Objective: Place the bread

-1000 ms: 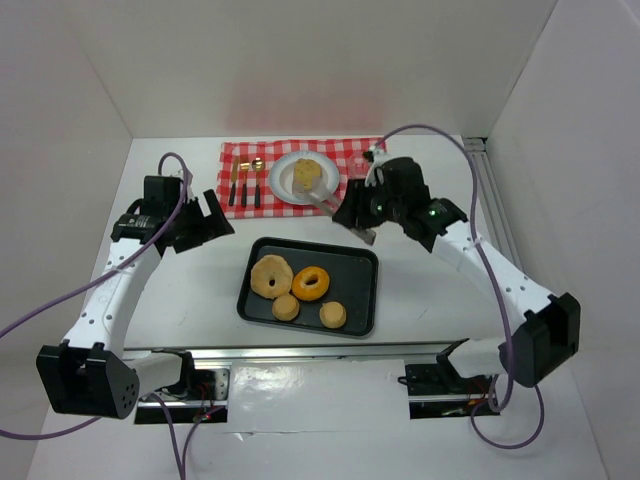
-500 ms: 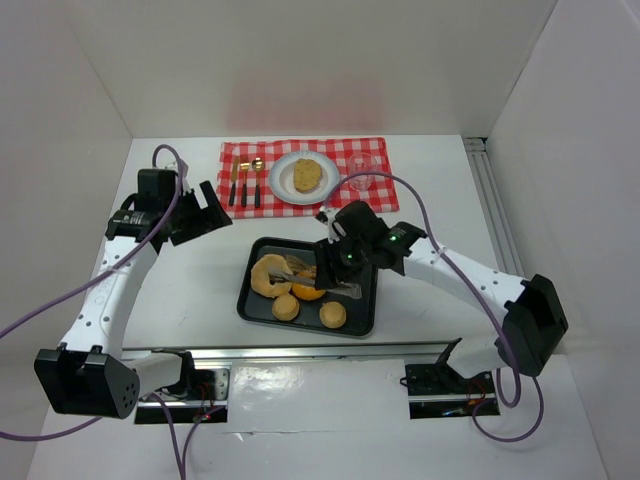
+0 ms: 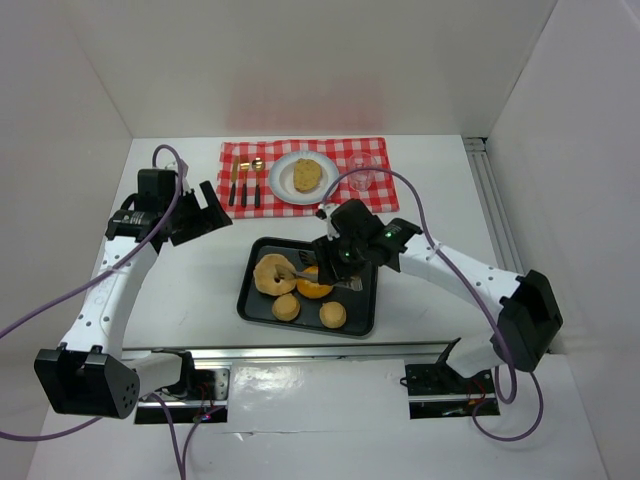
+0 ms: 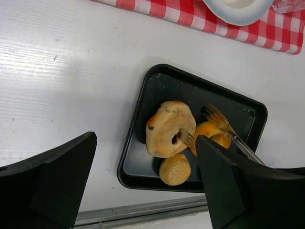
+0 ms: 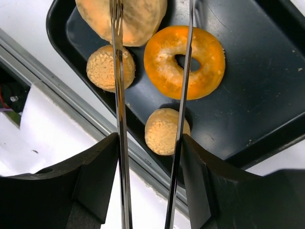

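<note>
Scanning big to small: white worktop, red checked cloth at the far side, black tray near the arms. The right arm reaches over the tray; the right pincer is part-closed on metal tongs, clamping their 2 legs. The left pincer is spread wide, empty, left of the tray and well apart from the bread. The white plate on the cloth carries 1 bread piece. The tray holds 4: large pale bun, orange ring bread, 2 small rolls. Key relation: the large pale bun's rim lies straight ahead of the right pincer, between the spread tong tips, 1 tip at the bun's hole. Tong legs run along the tray's length. The right arm is nearer; a squeeze looks next.
</note>
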You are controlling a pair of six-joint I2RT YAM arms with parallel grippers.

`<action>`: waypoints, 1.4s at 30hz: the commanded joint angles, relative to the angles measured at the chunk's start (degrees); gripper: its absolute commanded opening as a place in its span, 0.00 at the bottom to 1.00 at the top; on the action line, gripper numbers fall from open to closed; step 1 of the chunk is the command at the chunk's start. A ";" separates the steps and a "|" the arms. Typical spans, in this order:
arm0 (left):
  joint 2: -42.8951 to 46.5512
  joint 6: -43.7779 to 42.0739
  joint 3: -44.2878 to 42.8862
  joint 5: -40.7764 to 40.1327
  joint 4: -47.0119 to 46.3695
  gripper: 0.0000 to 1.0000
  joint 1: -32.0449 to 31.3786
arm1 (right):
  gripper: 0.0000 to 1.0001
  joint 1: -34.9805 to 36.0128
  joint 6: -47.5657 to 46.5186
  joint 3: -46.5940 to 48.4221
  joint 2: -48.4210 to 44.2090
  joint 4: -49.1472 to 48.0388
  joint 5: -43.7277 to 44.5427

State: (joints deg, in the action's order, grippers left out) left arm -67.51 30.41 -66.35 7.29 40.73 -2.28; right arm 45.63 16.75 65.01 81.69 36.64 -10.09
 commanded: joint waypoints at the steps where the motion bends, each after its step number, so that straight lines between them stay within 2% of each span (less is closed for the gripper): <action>1: 0.97 0.88 -0.63 -0.26 -0.65 0.99 0.35 | 0.61 0.43 -2.08 2.84 1.00 0.98 0.51; 7: 0.97 0.88 -0.63 -0.26 -0.65 0.99 0.35 | 0.59 1.04 -5.50 2.31 4.44 -1.22 -3.53; 11: 1.50 0.88 -0.10 -0.26 -0.65 0.99 0.35 | 0.43 2.18 -7.26 3.45 3.49 -1.22 -4.15; 16: 2.20 0.88 -1.41 1.32 -0.65 0.99 0.35 | 0.24 2.89 -7.27 4.77 -1.35 -1.84 0.24; 25: 1.06 0.35 -1.42 0.80 -0.65 0.99 0.35 | 0.23 2.89 -6.21 10.66 -4.79 0.36 8.50; 29: 0.53 0.35 -1.42 0.80 -1.18 0.99 0.35 | 0.23 -2.19 -6.21 11.88 -4.79 -3.50 13.77; 36: 0.01 -0.18 -1.42 0.80 -1.18 0.99 0.35 | 0.25 -12.22 -5.68 17.24 5.22 -15.98 14.04; 42: -1.13 -0.18 -1.42 0.80 -1.18 0.99 0.35 | 0.25 -16.88 -5.68 22.96 16.83 -21.25 7.19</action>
State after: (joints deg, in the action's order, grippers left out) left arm -68.01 30.30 -66.32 7.62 40.69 -2.28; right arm 29.71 10.87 84.77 96.16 22.79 0.60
